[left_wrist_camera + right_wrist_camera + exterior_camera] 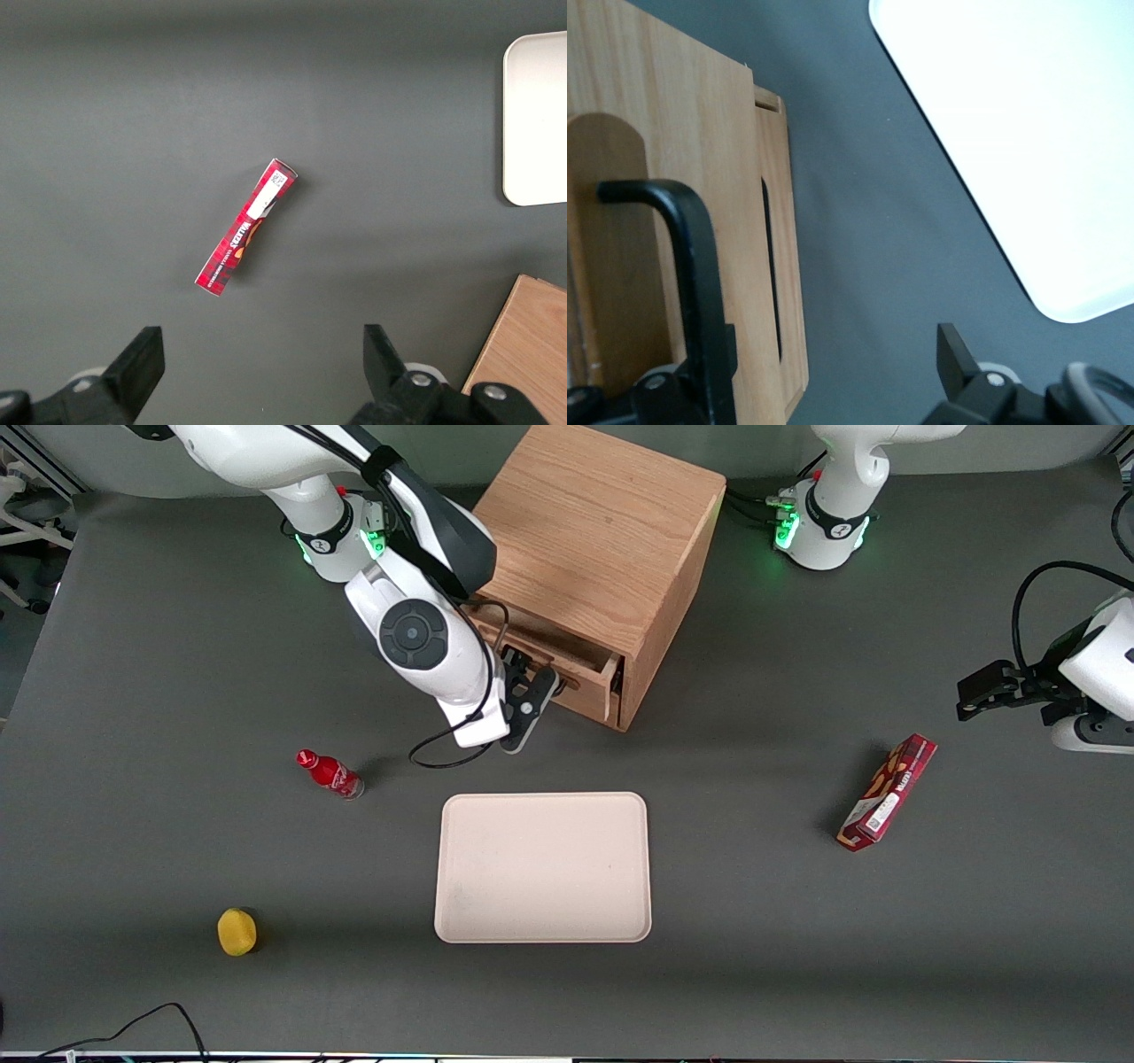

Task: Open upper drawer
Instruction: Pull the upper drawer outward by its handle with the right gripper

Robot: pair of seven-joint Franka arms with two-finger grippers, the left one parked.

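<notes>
Upper drawer slightly out | jaws at handle | tray bare

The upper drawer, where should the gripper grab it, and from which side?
Grip the upper drawer by its black bar handle, coming from in front of the cabinet. The bar stands off the wood, leaving room for a finger. The gripper is there, open.

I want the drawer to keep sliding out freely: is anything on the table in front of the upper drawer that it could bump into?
Nothing visible blocks it. The upper drawer is partly out, with the claw at its front. Bare table lies in front of it; the tray sits nearer the front camera, apart from the drawer.
</notes>
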